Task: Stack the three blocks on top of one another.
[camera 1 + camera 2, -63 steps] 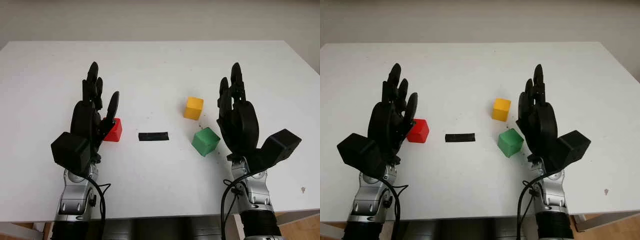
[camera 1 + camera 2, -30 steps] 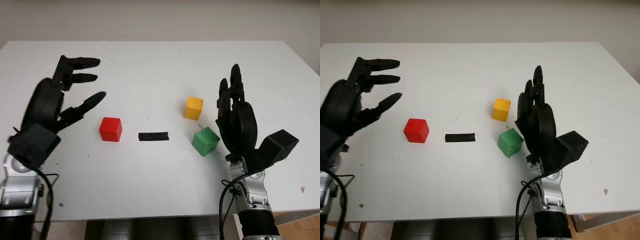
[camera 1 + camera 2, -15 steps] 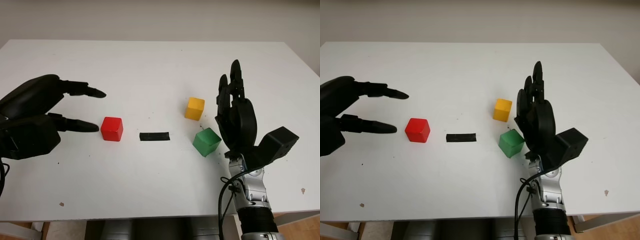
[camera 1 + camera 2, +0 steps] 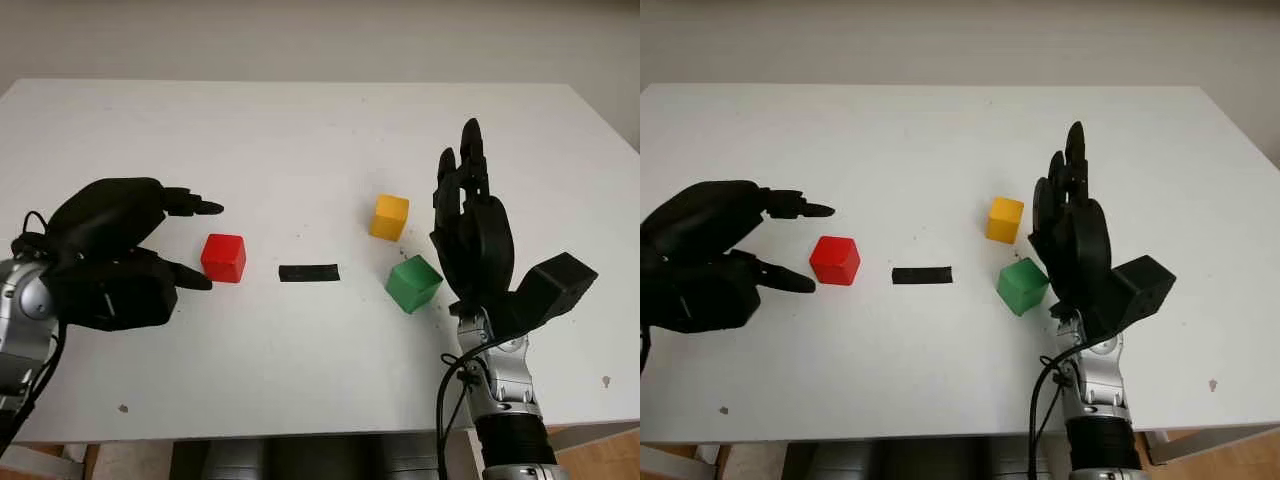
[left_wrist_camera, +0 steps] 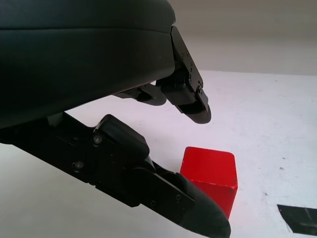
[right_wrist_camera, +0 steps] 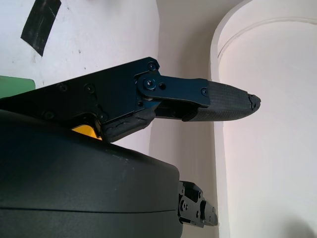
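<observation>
Red is the colour of the block [image 4: 223, 258] that matters now, because the left hand [image 4: 118, 252] has come down from its raised place at the left and has turned its fingers toward this block. Half a second ago the fingertips were a little away from it; now they stand on both sides of it, one finger [image 4: 193, 206] on the far side and the thumb [image 4: 185, 277] on the near side, with its tip just beside the block's left face. In my judgement, the first step is starting: a reach to grasp the red block, not yet a grasp.

The left hand is open and holds nothing. In the left wrist view the block [image 5: 210, 175] sits between the fingers on the white table [image 4: 300, 140], and I cannot tell if the thumb already touches it.

At the right, the right hand [image 4: 471, 235] has not moved. It is open, upright, just right of the green block [image 4: 413, 283] and holding nothing. The yellow block [image 4: 389, 217] stands a little farther, near the green one. Between the red and green blocks lies a black strip of tape [image 4: 308, 272]. All three blocks are single on the table, so nothing is stacked yet.
</observation>
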Controlling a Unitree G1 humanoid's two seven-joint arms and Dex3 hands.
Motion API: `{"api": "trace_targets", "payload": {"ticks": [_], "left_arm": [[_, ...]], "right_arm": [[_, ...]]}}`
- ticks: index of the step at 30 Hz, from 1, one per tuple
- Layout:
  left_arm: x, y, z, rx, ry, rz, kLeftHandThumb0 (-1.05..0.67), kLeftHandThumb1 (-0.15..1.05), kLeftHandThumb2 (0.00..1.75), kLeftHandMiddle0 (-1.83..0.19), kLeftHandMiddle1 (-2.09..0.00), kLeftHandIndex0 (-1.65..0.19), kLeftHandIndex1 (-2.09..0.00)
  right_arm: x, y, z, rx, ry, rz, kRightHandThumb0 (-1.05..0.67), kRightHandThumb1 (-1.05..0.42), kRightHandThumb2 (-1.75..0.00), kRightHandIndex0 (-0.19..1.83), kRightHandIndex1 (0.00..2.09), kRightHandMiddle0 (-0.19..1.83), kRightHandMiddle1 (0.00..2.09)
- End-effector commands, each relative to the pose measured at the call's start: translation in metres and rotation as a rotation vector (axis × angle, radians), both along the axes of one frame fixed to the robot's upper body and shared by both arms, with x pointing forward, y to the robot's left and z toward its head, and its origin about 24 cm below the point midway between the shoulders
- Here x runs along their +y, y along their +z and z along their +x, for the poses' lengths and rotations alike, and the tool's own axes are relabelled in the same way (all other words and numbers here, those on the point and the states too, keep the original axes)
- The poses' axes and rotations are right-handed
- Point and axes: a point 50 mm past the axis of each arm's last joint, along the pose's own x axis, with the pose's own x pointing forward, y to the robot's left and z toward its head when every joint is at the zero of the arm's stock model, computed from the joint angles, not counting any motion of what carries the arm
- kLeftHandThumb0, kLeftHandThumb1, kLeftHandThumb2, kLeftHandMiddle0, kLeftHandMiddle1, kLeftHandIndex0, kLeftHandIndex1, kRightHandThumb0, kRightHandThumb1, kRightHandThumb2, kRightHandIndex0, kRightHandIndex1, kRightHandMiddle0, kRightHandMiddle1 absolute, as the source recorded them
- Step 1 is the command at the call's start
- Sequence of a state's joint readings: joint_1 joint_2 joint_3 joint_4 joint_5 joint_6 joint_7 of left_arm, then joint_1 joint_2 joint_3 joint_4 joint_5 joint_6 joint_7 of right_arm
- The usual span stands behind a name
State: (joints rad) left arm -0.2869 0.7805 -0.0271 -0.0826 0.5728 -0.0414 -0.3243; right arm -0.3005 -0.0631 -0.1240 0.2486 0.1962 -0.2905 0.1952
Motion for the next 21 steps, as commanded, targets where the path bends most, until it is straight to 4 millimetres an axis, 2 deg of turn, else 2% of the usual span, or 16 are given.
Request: {"api": "trace_targets", "payload": {"ticks": [1, 13, 21], "left_arm": [[-0.0045, 0.0014, 0.0033, -0.022, -0.007, 0.013, -0.85, 0.81, 0.04, -0.39, -0.08, -0.66, -0.06], [-0.0097, -0.004, 0.0056, -0.043, -0.032, 0.115, -0.86, 0.81, 0.05, -0.39, -0.08, -0.68, -0.07], [-0.0142, -0.0065, 0.005, -0.049, -0.049, 0.137, -0.8, 0.81, 0.05, -0.42, -0.08, -0.78, -0.13]], "right_arm": [[-0.0012, 0.0064, -0.0004, -0.024, 0.001, -0.004, -0.84, -1.05, -0.53, -0.19, 0.0, -0.19, 0.0], [-0.0036, 0.0081, 0.0, -0.035, 0.006, -0.01, -0.82, -1.05, -0.52, -0.19, 0.0, -0.19, 0.01], [-0.0053, 0.0104, -0.0007, -0.037, 0.011, -0.012, -0.82, -1.05, -0.52, -0.19, 0.0, -0.19, 0.02]]}}
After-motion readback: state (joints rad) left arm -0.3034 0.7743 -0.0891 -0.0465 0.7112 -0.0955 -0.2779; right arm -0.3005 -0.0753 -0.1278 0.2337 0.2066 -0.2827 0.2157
